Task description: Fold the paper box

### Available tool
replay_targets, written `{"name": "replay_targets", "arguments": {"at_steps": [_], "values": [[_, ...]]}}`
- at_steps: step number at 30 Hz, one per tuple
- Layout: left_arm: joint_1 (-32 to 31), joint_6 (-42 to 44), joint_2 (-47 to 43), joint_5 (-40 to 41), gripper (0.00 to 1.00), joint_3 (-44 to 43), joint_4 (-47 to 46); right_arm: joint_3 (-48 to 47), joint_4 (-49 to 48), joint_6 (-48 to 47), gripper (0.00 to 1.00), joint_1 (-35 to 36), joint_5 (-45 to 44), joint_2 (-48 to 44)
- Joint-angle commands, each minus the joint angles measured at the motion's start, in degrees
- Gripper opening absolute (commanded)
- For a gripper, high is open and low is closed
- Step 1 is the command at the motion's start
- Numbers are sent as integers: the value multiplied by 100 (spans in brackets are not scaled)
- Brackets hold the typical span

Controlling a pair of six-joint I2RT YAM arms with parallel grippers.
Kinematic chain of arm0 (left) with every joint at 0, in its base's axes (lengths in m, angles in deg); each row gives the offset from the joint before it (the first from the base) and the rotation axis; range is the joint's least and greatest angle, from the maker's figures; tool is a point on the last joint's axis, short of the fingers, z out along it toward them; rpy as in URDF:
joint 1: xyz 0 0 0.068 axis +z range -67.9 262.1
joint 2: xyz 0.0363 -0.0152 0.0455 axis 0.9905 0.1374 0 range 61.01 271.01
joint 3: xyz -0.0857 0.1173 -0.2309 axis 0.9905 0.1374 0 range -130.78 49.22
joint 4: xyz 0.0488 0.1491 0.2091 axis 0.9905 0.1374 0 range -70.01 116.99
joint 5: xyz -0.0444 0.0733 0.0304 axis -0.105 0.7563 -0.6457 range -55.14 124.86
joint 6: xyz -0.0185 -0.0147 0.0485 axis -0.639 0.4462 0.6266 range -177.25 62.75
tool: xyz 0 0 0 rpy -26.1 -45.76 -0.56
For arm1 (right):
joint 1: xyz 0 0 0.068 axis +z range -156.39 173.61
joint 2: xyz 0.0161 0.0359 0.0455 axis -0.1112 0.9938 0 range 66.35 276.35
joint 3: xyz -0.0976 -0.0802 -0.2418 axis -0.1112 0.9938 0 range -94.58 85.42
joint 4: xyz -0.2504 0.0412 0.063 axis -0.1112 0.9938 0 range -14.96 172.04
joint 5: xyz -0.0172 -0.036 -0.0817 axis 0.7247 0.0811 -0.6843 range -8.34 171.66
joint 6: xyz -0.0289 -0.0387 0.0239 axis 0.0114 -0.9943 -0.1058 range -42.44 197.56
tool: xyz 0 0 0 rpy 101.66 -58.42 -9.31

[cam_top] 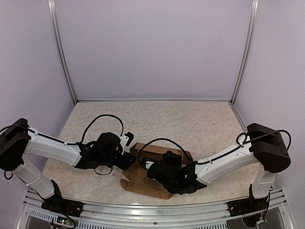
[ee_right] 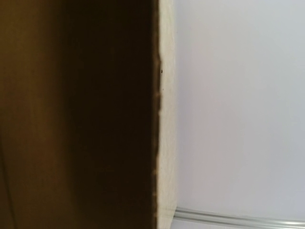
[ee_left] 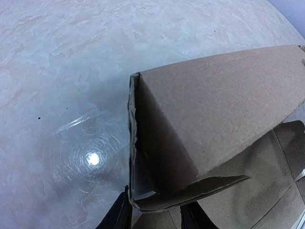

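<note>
I see the plain brown cardboard paper box (cam_top: 143, 185) half-folded near the marbled table's (cam_top: 190, 119) front edge. My left gripper (ee_left: 155, 217) is part open around its corner, fingertips cropped. The right gripper (cam_top: 155, 169) is closed, its fingers hidden behind cardboard.

The paper box (ee_right: 76, 114) blocks the right fingers from their camera.

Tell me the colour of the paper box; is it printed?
The paper box is plain brown, unprinted; the left wrist view shows it best.

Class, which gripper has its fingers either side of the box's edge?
The left gripper: its wrist view shows fingers flanking the box's folded edge; the right gripper's fingers are hidden.
</note>
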Motion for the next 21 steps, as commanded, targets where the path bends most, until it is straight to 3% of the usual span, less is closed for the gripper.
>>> {"name": "replay_targets", "arguments": {"at_steps": [1, 11, 21], "values": [[-91, 97, 223, 337, 32, -325, 304, -110, -26, 278, 0, 140, -140, 230], [-270, 37, 401, 790, 31, -448, 482, -320, 117, 568, 0, 198, -213, 434], [-335, 72, 446, 1295, 24, -617, 392, -697, 949, 1320, 0, 271, -23, 581]]}}
